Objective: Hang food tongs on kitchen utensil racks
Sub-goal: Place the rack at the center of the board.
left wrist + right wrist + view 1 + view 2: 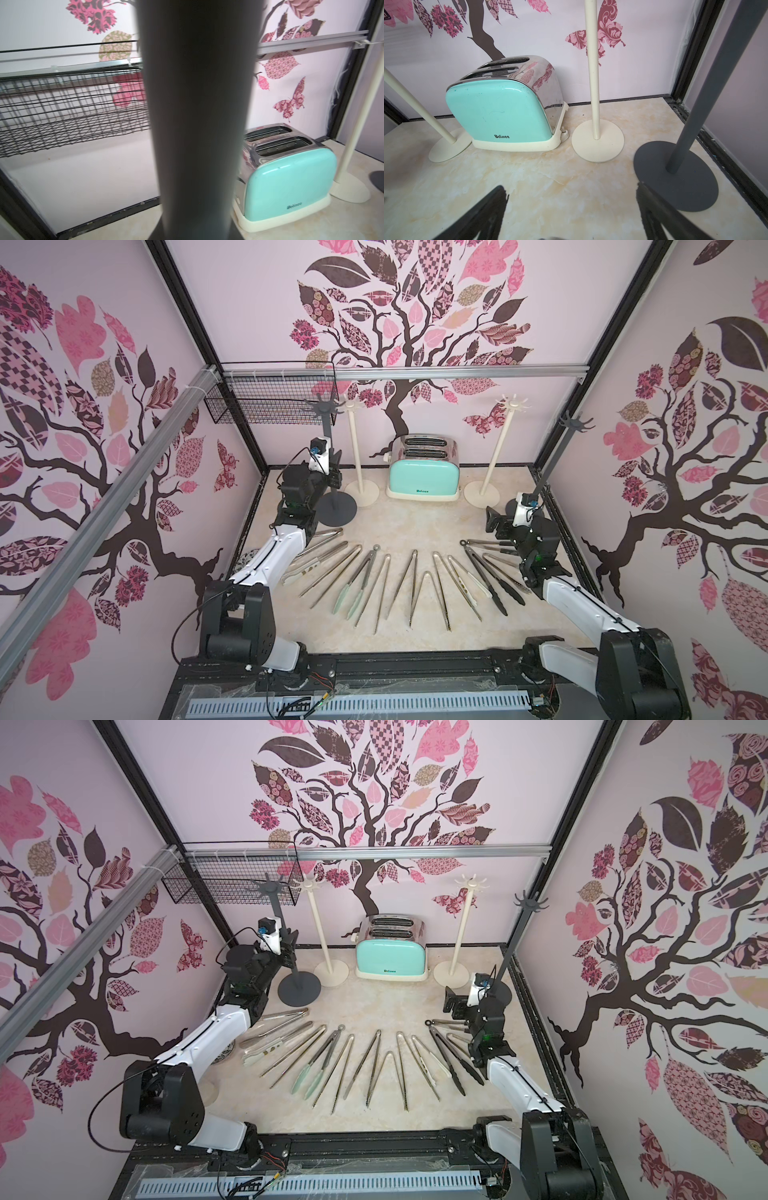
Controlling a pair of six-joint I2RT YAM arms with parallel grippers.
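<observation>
grey rack pole [197, 124] in left gripper [334, 477]

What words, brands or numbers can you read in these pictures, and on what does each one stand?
"Belinee": black brand name low on the front of the mint-green toaster, clear in the right wrist view.
The same mark in the other views: small or blurred.
No other text shows.

Close, blurred dark grey rack pole [197, 124]
</observation>
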